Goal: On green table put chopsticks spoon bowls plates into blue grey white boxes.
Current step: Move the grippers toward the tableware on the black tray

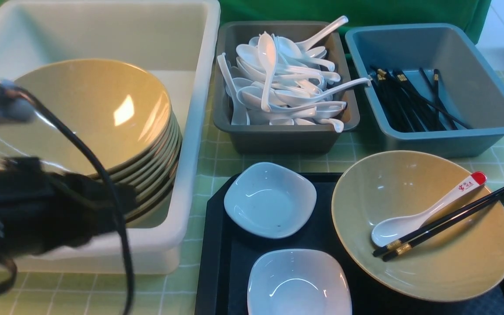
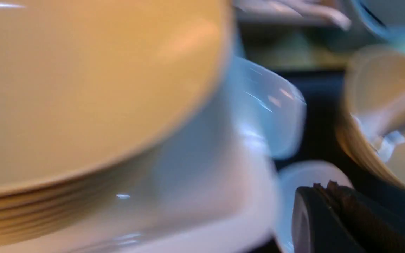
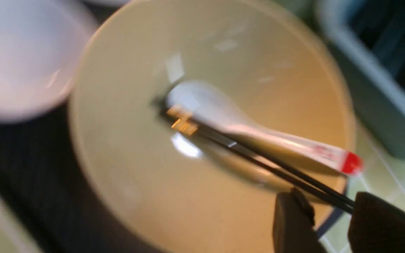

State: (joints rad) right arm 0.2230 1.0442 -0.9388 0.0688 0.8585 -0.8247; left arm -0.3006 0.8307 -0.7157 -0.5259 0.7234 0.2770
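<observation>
On the black tray, a tan bowl [image 1: 431, 271] holds the red-tipped spoon [image 1: 431, 210] and two black chopsticks [image 1: 449, 221]. My right gripper [image 3: 329, 214] is open at the bowl's right rim, its fingers still above the chopsticks' [image 3: 276, 168] thin ends. Two white plates [image 1: 269, 199] [image 1: 298, 282] sit left of that bowl. A stack of bowls [image 1: 90, 113] leans in the white box [image 1: 199, 109]. My left gripper [image 2: 323, 186] is shut and empty, near that box's front right corner, beside the stack.
The grey box [image 1: 278, 140] is full of white spoons [image 1: 278, 83]. The blue box [image 1: 453, 140] holds several black chopsticks [image 1: 409, 100]. The black tray [image 1: 221, 262] lies on the green table [image 1: 81, 297]. My left arm's cable hangs in front of the white box.
</observation>
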